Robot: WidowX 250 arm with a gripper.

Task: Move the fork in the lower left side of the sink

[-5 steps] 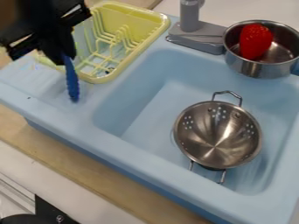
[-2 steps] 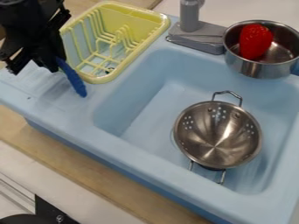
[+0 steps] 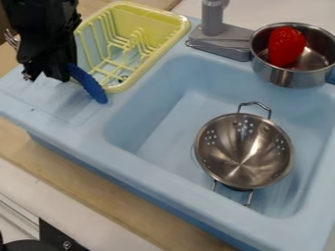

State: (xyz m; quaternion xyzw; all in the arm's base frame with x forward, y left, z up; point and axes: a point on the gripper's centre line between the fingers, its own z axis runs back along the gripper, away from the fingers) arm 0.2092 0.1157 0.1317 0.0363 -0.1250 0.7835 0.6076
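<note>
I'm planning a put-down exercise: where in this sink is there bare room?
The basin floor is bare between the colander and the basin's left wall. The drainboard in front of the yellow rack is bare too, though the claw and fork hang above it. Crowded: the back edge, with the faucet and the pot holding a strawberry.

One fork (image 3: 89,86) is held in one gripper (image 3: 48,74), with one dish rack (image 3: 121,87) just beside it. Farther from the gripper, one faucet (image 3: 212,19), one sink (image 3: 163,128), one colander (image 3: 239,152), one pot (image 3: 282,77) and one red toy (image 3: 286,46) are counted.
</note>
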